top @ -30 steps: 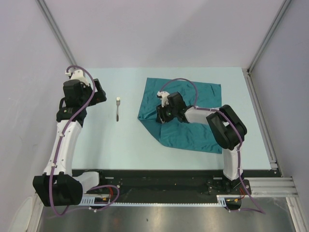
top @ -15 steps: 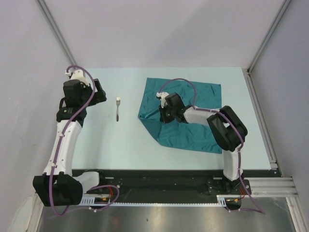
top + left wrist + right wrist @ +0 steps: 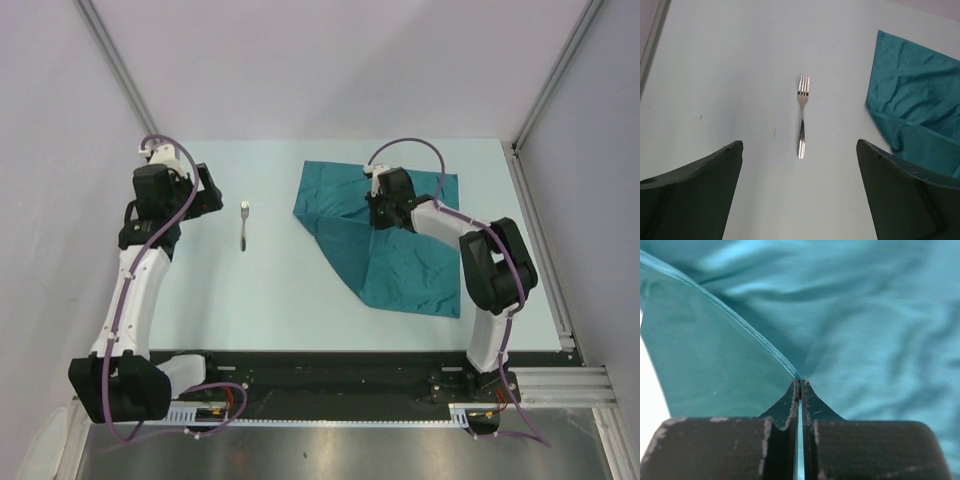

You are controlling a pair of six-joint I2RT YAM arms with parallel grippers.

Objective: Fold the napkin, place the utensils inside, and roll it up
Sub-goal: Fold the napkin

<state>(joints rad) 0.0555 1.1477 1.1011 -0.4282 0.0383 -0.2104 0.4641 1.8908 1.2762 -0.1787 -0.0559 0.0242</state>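
At the left of the top view, the left arm is reaching up along the left edge of the pale table (image 3: pixel 270 300), with the left gripper (image 3: pixel 208 187) hanging in the upper left of the frame. Its two dark fingers (image 3: pixel 700 185) are standing spread wide apart in the bottom corners of the left wrist view, gripping nothing.

Just right of that gripper in the top view, the fork (image 3: pixel 244 225) is lying flat on the bare table surface, clear of the gripper and well apart from the cloth. In the left wrist view it is sitting in the middle of the frame, between the two fingers but beyond them, tines pointing toward the top and handle toward the bottom.

Further right, the teal napkin (image 3: pixel 400 270) is covering the centre-right of the table, from the upper middle down to the lower right of the tabletop. Its left side is forming a slanted edge.

The right arm is bending over the napkin's upper part. In the right wrist view the right gripper (image 3: pixel 800 385) is pressing its fingers together on a hemmed edge of the napkin, which is running up to the upper left of that frame, with more rumpled cloth filling the right.
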